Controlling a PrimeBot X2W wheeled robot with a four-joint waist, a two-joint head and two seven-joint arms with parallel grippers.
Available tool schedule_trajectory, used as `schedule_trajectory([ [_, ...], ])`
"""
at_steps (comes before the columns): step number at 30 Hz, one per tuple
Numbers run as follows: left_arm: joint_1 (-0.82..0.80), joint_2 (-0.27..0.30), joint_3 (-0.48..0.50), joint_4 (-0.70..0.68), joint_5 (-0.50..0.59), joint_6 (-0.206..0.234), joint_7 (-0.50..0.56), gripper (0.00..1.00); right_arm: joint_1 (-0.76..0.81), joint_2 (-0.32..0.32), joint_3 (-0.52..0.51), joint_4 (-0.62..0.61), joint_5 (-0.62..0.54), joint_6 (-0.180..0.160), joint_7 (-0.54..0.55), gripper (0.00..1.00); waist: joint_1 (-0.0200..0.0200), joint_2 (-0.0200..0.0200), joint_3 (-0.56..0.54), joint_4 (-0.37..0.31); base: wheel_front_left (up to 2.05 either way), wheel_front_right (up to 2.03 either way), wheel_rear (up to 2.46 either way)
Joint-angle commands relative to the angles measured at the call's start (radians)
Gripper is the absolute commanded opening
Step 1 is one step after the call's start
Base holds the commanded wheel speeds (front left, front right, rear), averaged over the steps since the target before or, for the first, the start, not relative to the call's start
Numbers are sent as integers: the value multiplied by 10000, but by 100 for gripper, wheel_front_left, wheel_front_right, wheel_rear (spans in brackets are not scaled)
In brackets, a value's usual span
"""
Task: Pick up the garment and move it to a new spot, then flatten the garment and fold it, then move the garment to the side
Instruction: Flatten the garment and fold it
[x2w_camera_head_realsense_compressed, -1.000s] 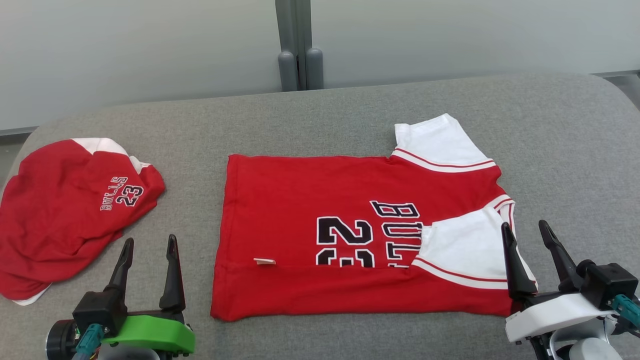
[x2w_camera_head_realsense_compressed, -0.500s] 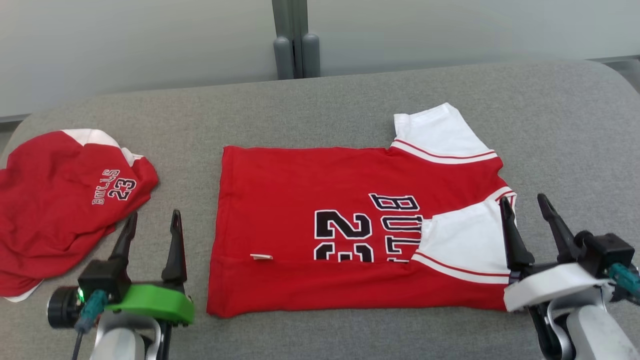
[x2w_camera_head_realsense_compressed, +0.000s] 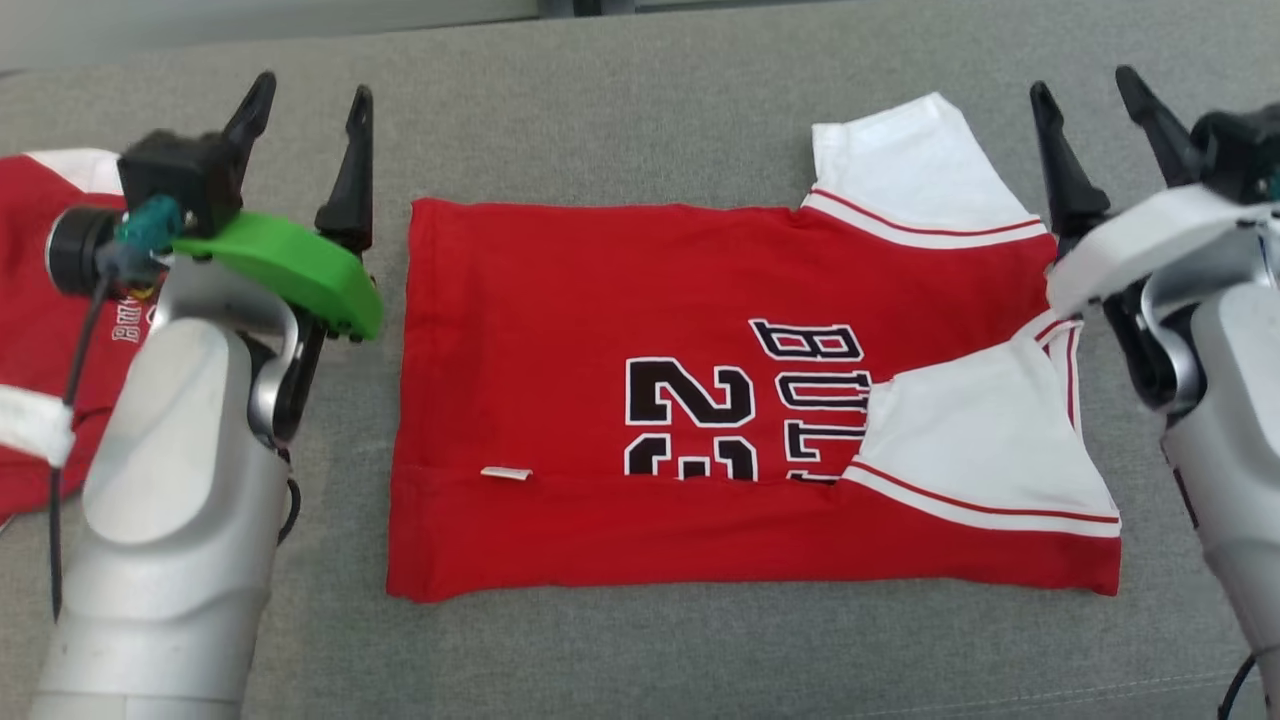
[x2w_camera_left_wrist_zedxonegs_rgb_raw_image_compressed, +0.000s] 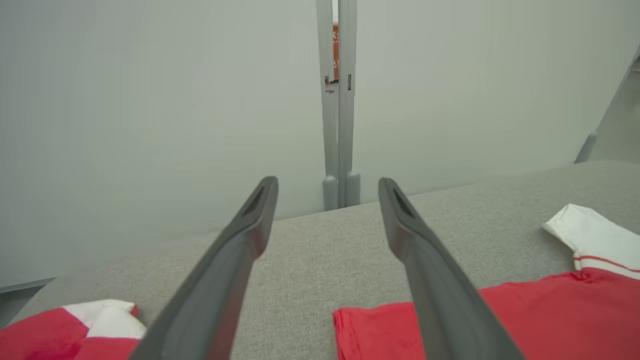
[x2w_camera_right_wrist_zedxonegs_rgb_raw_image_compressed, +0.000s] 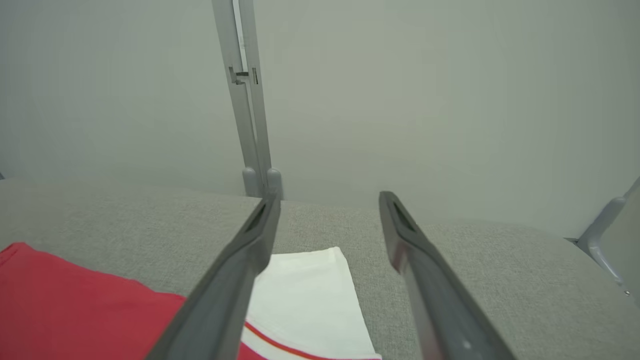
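Note:
The garment (x2w_camera_head_realsense_compressed: 640, 330), a red jersey with white sleeves and black "BULLS 23" lettering, lies flat on the grey surface with its near long edge and near sleeve folded over. Its far white sleeve (x2w_camera_right_wrist_zedxonegs_rgb_raw_image_compressed: 310, 295) sticks out past the body. My left gripper (x2w_camera_head_realsense_compressed: 305, 95) hovers open beyond the garment's far left corner (x2w_camera_left_wrist_zedxonegs_rgb_raw_image_compressed: 350, 325), holding nothing. Off the far right corner, beside that sleeve, my right gripper (x2w_camera_head_realsense_compressed: 1090, 85) is open and empty too.
A second red and white garment (x2w_camera_head_realsense_compressed: 40, 260) lies crumpled at the left, partly behind my left arm. The grey padded surface (x2w_camera_head_realsense_compressed: 640, 130) ends at a pale wall with a grey vertical post (x2w_camera_left_wrist_zedxonegs_rgb_raw_image_compressed: 338, 110) behind it.
Both arms have reached forward from the garment's near side to its far corners, still open. The head camera has tilted down, so the whole scene has shifted.

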Motion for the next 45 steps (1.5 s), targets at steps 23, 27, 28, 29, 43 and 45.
schedule_trajectory([
  [23, -2768, 1645, -3499, 2551, -4225, -22, 3318, 100, -4591, 163, 3120, 4978, 1864, -15, -421, 100, 0, 0, 2381, -434, 0, 0, 0],
  [27, -2903, 1507, -3717, 2866, -4660, -22, 3518, 100, -4849, 113, 3590, 5343, 2167, -15, -606, 100, 0, 0, 2428, -485, 0, 0, 0],
  [28, -2903, 1461, -3793, 2926, -4756, -22, 3641, 98, -4916, 104, 3704, 5429, 2249, -15, -665, 100, 0, 0, 2425, -487, 0, 0, 0],
  [29, -2896, 1426, -3846, 2961, -4896, -22, 3751, 86, -4953, 102, 3794, 5505, 2291, -15, -683, 100, 0, 0, 2421, -486, 0, 0, 0],
  [43, -3385, 1339, -4641, 2410, -5330, -10, 2852, 0, -5587, -228, 5106, 6389, 3078, -15, -446, 100, 0, 0, 2523, 215, 0, 0, 0],
  [45, -3337, 1330, -4767, 2190, -5361, -10, 2607, 0, -5714, -346, 5272, 6484, 3201, -15, -317, 100, 0, 0, 2551, 391, 0, 0, 0],
])
